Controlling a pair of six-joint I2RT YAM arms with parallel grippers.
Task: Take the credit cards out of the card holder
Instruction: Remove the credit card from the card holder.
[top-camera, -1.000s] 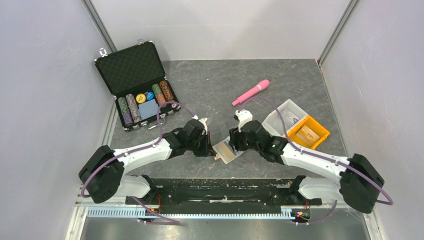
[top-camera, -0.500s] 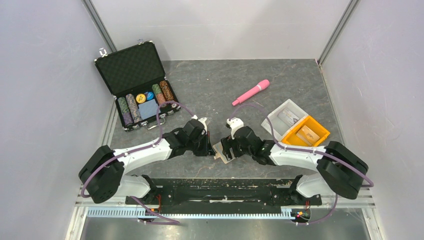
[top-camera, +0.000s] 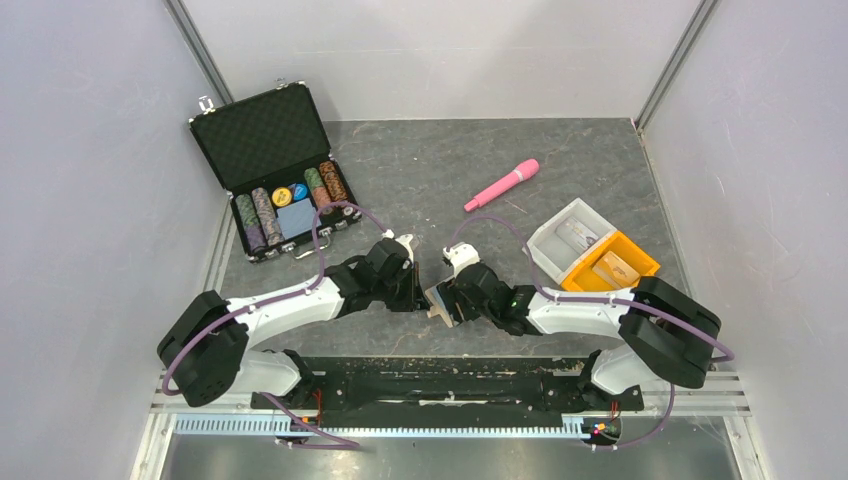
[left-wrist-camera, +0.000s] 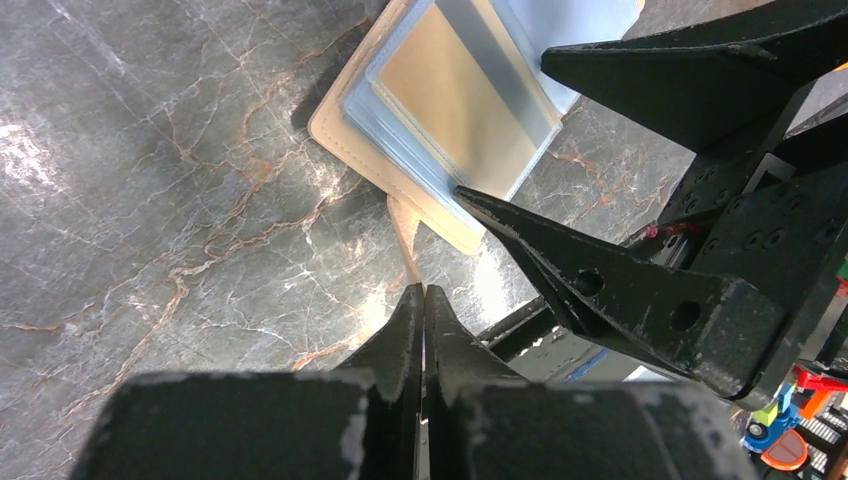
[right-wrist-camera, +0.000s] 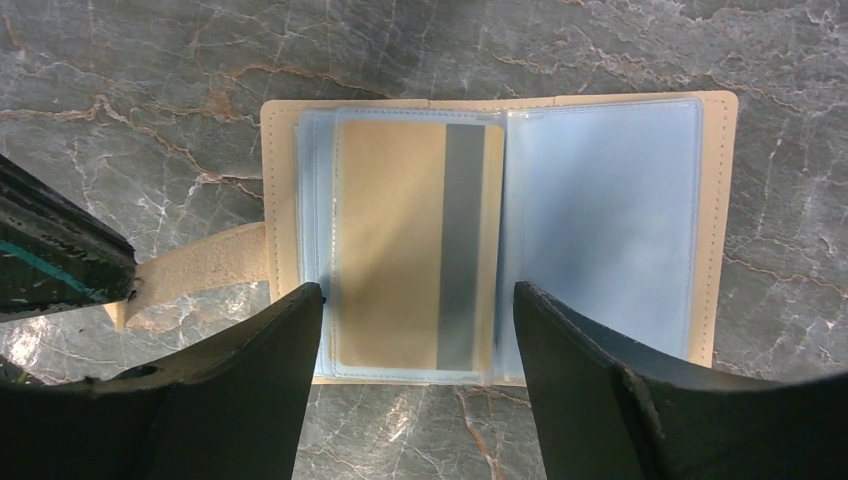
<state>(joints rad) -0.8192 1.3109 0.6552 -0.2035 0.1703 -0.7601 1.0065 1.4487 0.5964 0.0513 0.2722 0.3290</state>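
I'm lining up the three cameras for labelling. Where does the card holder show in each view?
Top external: card holder, a tan sliver low of centre, mostly hidden where the arms meet.
Left wrist: upper centre, lying open.
Right wrist: centre of the frame, open flat.
Shared landmark: its snap tab, pinched by the left fingers in both wrist views; just visible in the top view.

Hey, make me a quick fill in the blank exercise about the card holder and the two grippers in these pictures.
1. The gold-tan credit card sits in the open tan leather-like bifold card holder and carries a ___ stripe.
2. The left gripper is shut on the holder's snap ___.
3. The right gripper hangs over the card with its jaws ___.

Missing words: grey; tab; open.
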